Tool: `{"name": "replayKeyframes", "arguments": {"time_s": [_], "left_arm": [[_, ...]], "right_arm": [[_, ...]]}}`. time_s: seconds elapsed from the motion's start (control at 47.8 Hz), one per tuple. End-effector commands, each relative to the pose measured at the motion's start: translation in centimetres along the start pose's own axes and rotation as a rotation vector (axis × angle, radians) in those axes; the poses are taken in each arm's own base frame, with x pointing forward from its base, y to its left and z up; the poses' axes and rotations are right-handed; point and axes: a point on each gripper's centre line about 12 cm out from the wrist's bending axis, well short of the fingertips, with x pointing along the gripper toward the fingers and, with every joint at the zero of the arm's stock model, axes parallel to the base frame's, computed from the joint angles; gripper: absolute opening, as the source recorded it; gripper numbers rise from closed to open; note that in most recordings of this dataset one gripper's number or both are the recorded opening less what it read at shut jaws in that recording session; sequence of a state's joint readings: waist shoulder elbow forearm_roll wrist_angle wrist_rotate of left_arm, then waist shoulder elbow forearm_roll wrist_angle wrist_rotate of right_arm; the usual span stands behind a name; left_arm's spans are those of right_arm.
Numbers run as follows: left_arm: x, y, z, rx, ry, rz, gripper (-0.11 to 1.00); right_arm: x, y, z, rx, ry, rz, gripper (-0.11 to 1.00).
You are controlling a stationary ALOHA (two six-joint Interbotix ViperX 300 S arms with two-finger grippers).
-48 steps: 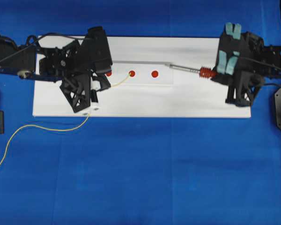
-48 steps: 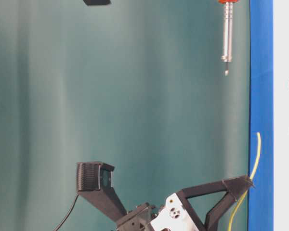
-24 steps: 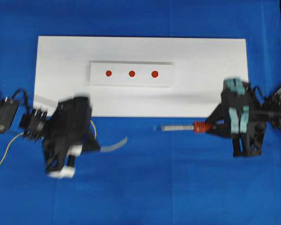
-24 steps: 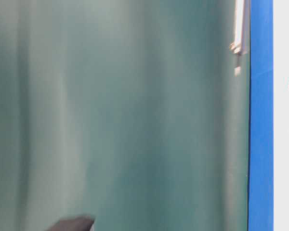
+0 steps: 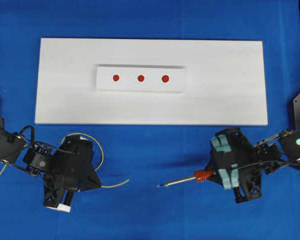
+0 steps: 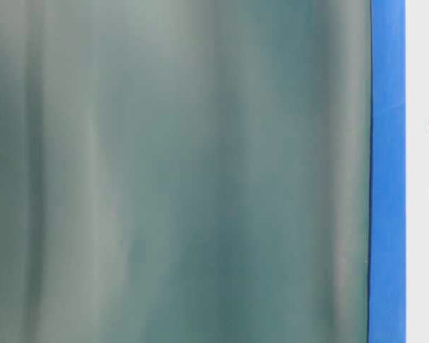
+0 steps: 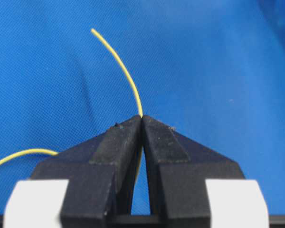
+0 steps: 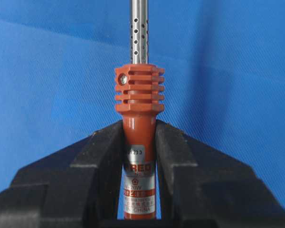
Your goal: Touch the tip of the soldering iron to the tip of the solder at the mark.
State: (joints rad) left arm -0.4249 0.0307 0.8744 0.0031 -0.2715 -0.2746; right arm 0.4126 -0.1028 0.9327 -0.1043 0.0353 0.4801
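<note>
The left tool (image 7: 142, 118) was clenched on the solder (image 7: 121, 66), its jaws pinched together with the yellow wire emerging between them. The right tool (image 8: 139, 142) was clenched around the red-orange handle of the soldering iron (image 8: 138, 102). Both sat over the blue desk (image 5: 150, 210) toward 6 o'clock of the white board (image 5: 230, 75), well apart from the three red marks (image 5: 140, 78) on the raised white strip (image 5: 104, 80).

In the overhead view the left tool (image 5: 70, 172) was at the 7 o'clock corner and the right tool (image 5: 229, 167) at 5 o'clock. The soldering iron (image 5: 182, 181) lay with its long axis nearly level across the picture, its tip (image 5: 159, 186) pointing toward 9 o'clock with a slight dip. The solder (image 5: 112, 185) ran from the left tool toward 3 o'clock, its tip (image 5: 128, 180) curling upward, near the iron's tip but not touching.

The likeliest failure would be the thin wire: it looked springy and curved, so its free end might wander from where the tool aims it and miss the mark. The slack loop (image 5: 87, 142) behind the left tool could snag and tug the wire. A meeting of tips over the blue desk rather than at a mark would not satisfy the task.
</note>
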Motion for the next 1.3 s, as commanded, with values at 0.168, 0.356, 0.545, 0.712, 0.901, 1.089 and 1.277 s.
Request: {"name": "replayKeyframes", "arguments": {"time_s": [0.168,0.356,0.545,0.712,0.901,1.089,1.277], "left_arm": [[1.4,0.0,-1.3,0.019,0.023,-0.003,0.01],[1.5,-0.3,-1.3,0.025,0.019,-0.01,0.02],[1.5,-0.5,-1.3,0.026,0.023,-0.013,0.09],[1.3,-0.7,-1.1,0.013,0.028,-0.015,0.5],[-0.8,-1.4,1.0,0.017,0.029,-0.017,0.83],[-4.5,-2.2,4.7,0.028,-0.019,-0.025,0.79],[-8.7,-1.3,7.5,0.004,-0.112,-0.009,0.79]], "right_arm": [[2.0,0.3,-0.1,-0.002,-0.035,0.03,0.07],[2.6,0.1,-0.4,0.0,-0.025,0.027,0.07],[2.6,0.1,-0.5,0.0,-0.019,0.025,0.1],[2.5,0.4,0.2,0.001,-0.035,0.03,0.57],[0.5,0.8,1.6,-0.013,-0.049,0.026,0.88],[-4.2,1.4,4.3,-0.051,-0.103,0.016,0.83],[-10.2,0.6,6.9,-0.092,-0.185,-0.045,0.82]]}}
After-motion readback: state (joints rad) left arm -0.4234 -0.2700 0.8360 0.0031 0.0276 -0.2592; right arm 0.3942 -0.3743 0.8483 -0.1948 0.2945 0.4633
